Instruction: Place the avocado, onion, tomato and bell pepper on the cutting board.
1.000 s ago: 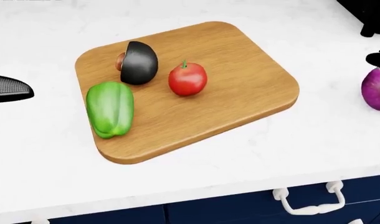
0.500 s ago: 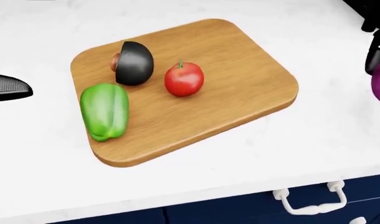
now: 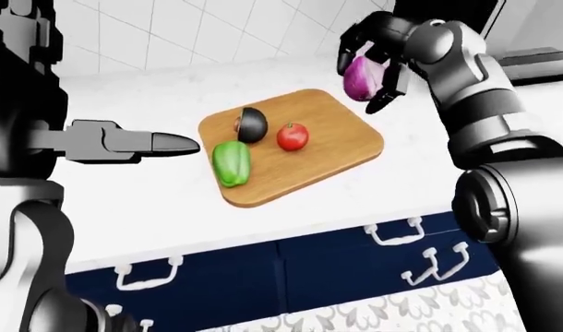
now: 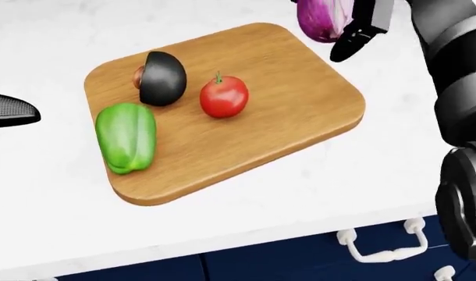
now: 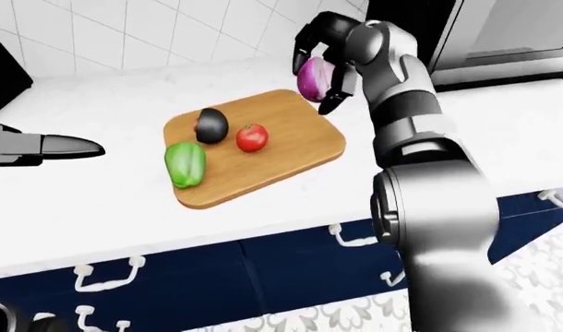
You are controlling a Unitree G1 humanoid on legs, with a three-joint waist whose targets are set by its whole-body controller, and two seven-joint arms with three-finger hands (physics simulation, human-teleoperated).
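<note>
Running along the bottom of the head view, navy drawer fronts with white handles sit below the white counter edge. Past that edge lies a bare strip of counter, then the near rim of the wooden cutting board.

The left hand reaches in from the left, well apart from the board, its fingers pressed together into a flat point and holding nothing. Between its tip and the board's left rim the counter is bare.

On the board's left half, the green bell pepper lies along the left rim, nearest the left hand. The avocado sits just beyond it, and the tomato stands beside both toward the board's middle. The right half of the board is bare wood.

The right hand is raised over the board's far right corner with its fingers closed round the purple onion, which is clear of the wood. One dark fingertip points down beside the onion. White wall tiles rise beyond the counter's far edge.
</note>
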